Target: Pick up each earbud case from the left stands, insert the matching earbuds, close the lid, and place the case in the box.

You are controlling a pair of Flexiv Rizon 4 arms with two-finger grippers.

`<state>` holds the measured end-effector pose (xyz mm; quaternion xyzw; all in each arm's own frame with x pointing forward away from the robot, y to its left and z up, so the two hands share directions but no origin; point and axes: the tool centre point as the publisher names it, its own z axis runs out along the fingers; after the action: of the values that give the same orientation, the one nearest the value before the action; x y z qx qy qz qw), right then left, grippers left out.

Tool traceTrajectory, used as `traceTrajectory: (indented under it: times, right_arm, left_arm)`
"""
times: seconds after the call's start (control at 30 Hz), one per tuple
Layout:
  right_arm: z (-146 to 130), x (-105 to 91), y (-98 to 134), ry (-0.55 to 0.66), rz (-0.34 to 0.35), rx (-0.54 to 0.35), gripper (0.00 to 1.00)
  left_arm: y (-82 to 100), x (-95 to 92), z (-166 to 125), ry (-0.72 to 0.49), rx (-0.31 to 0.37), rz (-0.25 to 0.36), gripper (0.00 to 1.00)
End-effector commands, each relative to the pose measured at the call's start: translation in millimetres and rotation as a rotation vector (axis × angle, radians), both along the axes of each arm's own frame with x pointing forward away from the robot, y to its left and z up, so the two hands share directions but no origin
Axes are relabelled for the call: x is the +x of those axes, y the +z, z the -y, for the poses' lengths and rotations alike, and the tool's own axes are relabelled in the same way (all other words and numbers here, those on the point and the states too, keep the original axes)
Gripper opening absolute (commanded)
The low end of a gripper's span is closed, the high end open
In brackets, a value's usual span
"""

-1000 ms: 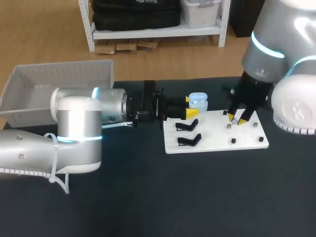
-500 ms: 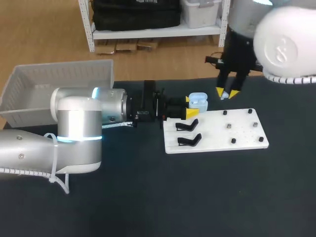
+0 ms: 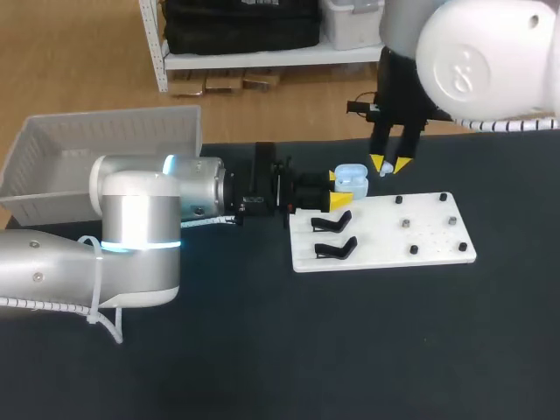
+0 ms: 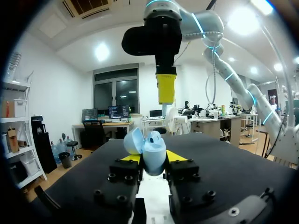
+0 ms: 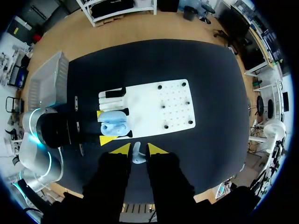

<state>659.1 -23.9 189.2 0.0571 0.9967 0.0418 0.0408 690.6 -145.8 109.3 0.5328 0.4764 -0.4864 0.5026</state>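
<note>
Near the table's (image 3: 262, 350) rear edge, my left gripper (image 3: 337, 189) is clamped from both sides on the pale blue earbud case (image 3: 352, 179), lid open, just by the white board's (image 3: 429, 241) back left corner. My right gripper (image 3: 389, 164) hangs above the case, slightly right, its tips pinching a white earbud (image 5: 136, 154). Three black stands (image 3: 332, 236) occupy the board's left end. Bare dark tabletop stretches in front. The white box (image 3: 105, 131) sits at far left.

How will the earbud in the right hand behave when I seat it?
The earbud looks small, smooth and rounded, so it may slip or twist in the right hand. It is probably very light. The case lid stands open, and its hinge is likely fragile.
</note>
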Motion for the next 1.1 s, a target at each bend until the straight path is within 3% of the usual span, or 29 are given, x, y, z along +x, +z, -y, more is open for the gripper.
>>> traceTrajectory:
  times: [0.03, 0.53, 1.1]
  right_arm:
    - [-2, 2.1, -1, 0.037, -0.007, -0.011, 0.0]
    - [-38, 15.0, -6, 0.307, 0.015, -0.013, 0.0]
    - [-39, 12.7, -13, 0.474, 0.009, -0.033, 0.0]
  left_arm:
    - [-0.8, -1.6, 0, 0.006, -0.003, 0.004, 0.0]
    - [-0.8, -1.6, 0, 0.006, -0.003, 0.004, 0.0]
    - [-0.8, -1.6, 0, 0.006, -0.003, 0.004, 0.0]
